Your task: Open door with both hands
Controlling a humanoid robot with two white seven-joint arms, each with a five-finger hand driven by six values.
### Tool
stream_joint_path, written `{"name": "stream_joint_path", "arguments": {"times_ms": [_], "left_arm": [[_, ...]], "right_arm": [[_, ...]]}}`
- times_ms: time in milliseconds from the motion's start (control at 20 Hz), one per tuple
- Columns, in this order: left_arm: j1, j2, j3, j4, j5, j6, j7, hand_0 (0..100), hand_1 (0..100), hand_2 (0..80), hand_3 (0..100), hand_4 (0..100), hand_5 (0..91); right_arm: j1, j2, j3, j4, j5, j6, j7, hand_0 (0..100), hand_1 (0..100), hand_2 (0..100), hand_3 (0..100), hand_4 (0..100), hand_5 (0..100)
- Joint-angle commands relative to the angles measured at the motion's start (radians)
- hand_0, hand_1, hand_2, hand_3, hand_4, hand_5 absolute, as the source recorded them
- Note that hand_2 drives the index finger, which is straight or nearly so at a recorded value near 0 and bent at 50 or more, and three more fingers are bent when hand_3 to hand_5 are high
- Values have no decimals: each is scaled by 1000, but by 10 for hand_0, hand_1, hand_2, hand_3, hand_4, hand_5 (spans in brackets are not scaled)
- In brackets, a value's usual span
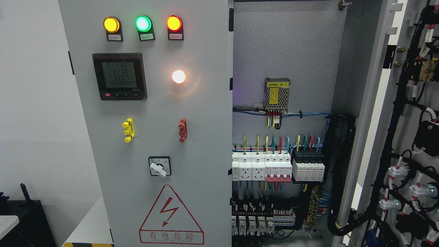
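A grey electrical cabinet fills the head view. Its left door [192, 137] stands shut, carrying three lit lamps [143, 23], a digital meter [119, 76], a white lamp [178, 76], a yellow handle [128, 130], a red handle [182, 130], a rotary switch [158, 167] and a red warning triangle [170, 216]. The right door [408, 137] is swung wide open at the right edge, its wired inner face showing. Between them the cabinet interior [284, 51] is exposed. Neither of my hands nor arms shows.
Inside are a power supply [277, 93], rows of breakers [274, 166] and terminal blocks [260, 219] with coloured wires. A thick black cable loom [337, 178] runs to the open door. A dark object [24, 216] stands at the lower left by the white wall.
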Motion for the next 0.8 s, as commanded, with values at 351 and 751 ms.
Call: {"name": "stream_joint_path", "arguments": {"times_ms": [351, 751], "left_arm": [[0, -34, -6, -4, -9, 0, -1, 0, 0, 0, 0, 43, 0], [0, -34, -6, -4, -9, 2, -1, 0, 0, 0, 0, 42, 0]], "right_arm": [[251, -40, 7, -577, -1, -98, 0, 0, 0, 0, 0, 0, 0], [371, -42, 10, -834, -1, -105, 0, 0, 0, 0, 0, 0, 0]]}}
